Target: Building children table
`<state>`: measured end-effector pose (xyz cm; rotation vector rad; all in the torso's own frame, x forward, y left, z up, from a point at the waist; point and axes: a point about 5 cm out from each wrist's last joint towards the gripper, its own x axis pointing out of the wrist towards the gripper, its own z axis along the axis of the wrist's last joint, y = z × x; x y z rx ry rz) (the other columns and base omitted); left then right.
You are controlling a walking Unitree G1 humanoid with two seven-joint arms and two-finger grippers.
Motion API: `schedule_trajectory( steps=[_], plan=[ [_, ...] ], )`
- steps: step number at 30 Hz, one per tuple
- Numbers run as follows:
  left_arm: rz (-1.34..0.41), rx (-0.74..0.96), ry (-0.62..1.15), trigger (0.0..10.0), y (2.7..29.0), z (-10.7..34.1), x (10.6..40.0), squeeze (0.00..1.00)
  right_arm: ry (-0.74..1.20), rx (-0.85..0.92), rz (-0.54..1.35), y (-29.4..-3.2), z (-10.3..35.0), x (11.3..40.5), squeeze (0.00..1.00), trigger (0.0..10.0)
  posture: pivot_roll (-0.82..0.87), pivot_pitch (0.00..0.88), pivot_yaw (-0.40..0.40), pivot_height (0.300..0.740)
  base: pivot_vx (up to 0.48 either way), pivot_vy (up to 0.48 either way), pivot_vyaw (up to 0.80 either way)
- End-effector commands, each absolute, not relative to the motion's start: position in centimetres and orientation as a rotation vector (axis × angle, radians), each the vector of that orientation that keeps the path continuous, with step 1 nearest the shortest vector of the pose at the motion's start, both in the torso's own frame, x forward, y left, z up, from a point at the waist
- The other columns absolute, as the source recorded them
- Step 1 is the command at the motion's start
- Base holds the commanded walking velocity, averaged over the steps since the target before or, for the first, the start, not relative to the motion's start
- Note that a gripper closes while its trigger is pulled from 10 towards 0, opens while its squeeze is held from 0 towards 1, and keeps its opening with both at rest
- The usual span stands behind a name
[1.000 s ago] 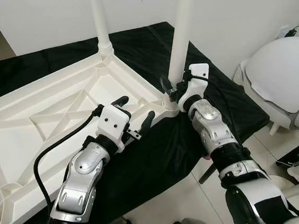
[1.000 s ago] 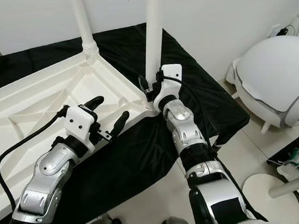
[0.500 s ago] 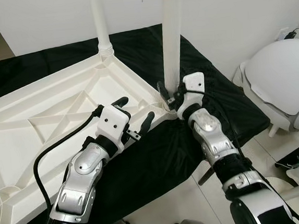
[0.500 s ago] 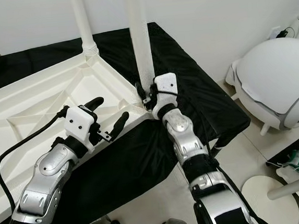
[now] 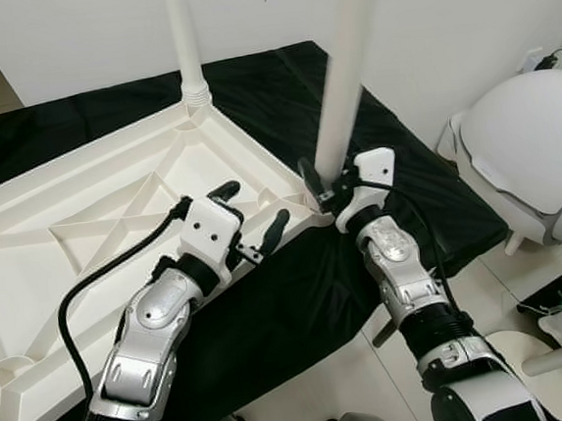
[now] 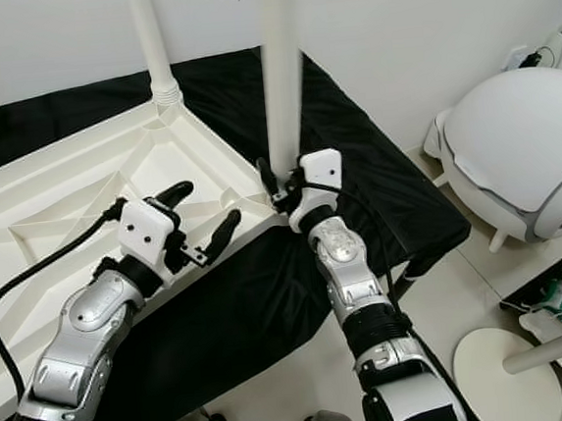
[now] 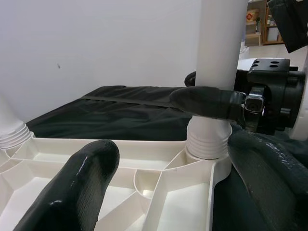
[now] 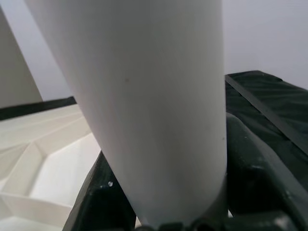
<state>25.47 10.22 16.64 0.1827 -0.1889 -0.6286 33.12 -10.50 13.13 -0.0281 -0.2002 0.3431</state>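
right gripper (image 5: 320, 182): your 2 black fingers are clamped on the white table leg (image 5: 340, 77) low down, just above its ribbed foot; in the right wrist view the leg sits squeezed between both fingers (image 8: 250, 163).
table leg: it's standing in the near corner socket of the tabletop (image 5: 86, 237), leaning a bit toward your right at the top, at least from the left eye view.
tabletop: white plastic, lying upside down with its ribs showing, on a black cloth (image 5: 298, 298).
second leg (image 5: 183, 37): already upright in the far corner socket, well apart from the one you're holding.
left gripper (image 5: 252, 213): fingers spread wide, holding nothing, hovering over the tabletop's near edge just beside the corner you're working. Can't tell if the lower finger touches the rim.
left wrist view: looks straight at the ribbed base of the leg (image 7: 208, 144) seated in the socket, with your right gripper's finger wrapped across it.
off to your right: a white rounded chair (image 5: 537, 149) on the tiled floor (image 5: 326, 384).
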Motion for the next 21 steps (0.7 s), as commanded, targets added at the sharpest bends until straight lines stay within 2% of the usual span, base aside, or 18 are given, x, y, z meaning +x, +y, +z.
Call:
schedule_trajectory(
  steps=[1,9,21],
  plan=[
    [-0.659,0.189,-0.171,10.0,10.1,16.4,25.2,0.0,0.087,0.025,0.284,-12.1,7.5,31.8,0.0,10.0,0.0,0.063,0.018,0.74,0.0,0.0,0.0],
    [-0.667,0.192,-0.169,10.0,10.1,16.5,25.2,0.0,0.149,0.104,0.21,-12.9,7.1,32.4,0.0,10.0,0.0,0.063,0.028,0.74,0.0,0.0,0.0],
    [-0.677,0.191,-0.167,10.0,10.0,16.6,25.1,0.0,0.236,0.09,0.229,-12.5,8.5,34.4,0.0,10.0,0.0,0.063,0.025,0.74,0.0,0.0,0.0]
  ],
)
